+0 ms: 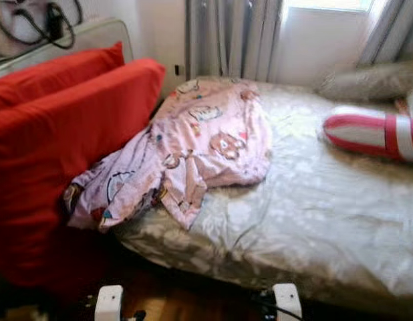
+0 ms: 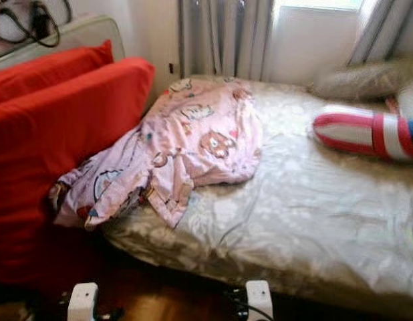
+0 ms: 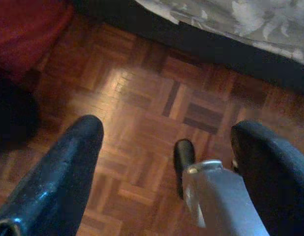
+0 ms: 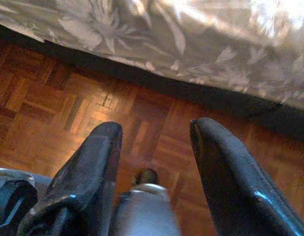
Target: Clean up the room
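The pink pyjama (image 1: 193, 150) lay crumpled on the bed (image 1: 313, 214), left side; soft and light, best pinched at its near hanging edge. Left gripper (image 3: 167, 142) and right gripper (image 4: 154, 142) hung open above the floor (image 3: 142, 103).

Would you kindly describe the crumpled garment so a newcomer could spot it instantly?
Start at the bed with the shiny silver floral cover. At its end beside the red cushions lies a crumpled pale-pink cartoon-print garment, spilling over the mattress edge. It is the only pink patterned cloth there.

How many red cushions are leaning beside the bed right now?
2: a front red cushion against the bed's left side, under the pink blanket's edge, and a back red cushion behind it. More may be hidden.
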